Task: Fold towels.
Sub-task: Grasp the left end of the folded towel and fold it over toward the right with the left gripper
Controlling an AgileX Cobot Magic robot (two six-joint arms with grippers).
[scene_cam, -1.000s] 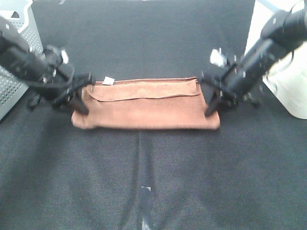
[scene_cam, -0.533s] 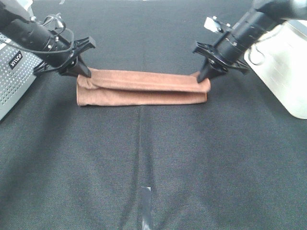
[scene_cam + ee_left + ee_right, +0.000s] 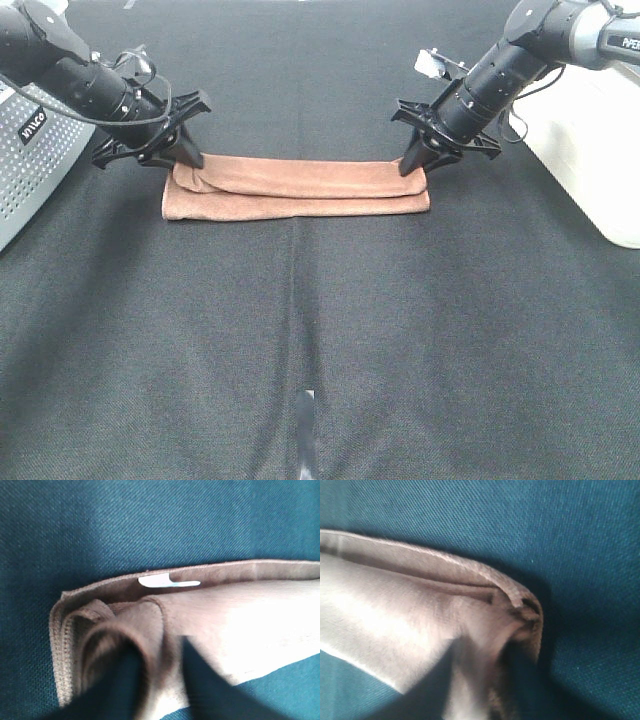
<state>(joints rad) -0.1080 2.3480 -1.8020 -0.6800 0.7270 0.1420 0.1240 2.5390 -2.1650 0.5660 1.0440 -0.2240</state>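
I have the towel point(image 3: 295, 188) lying as a long narrow band on the black tabletop point(image 3: 320, 340), stretched from one pair of jaws to the other. The left gripper point(image 3: 186, 160) is down on one short end and the right gripper point(image 3: 413, 166) on the other. In each wrist view the two fingers stand apart with a ridge of cloth bunched between them, and I cannot tell whether they pinch that ridge or merely straddle it. That is my main worry: if I lift away while a loop of terry is caught on a finger point(image 3: 117, 690), the end comes up with me and the upper layer peels off the lower one. At the left jaws the end is rumpled, its layers rolled into a curl just beyond the white tag point(image 3: 167, 581), so any sideways drag there would likely smear it and leave uneven edges. At the right jaws the corner is rounded and puckered, and a crooked retreat could twist it. On the next fold, a grab that takes only the upper layer would pull the band open rather than double it.
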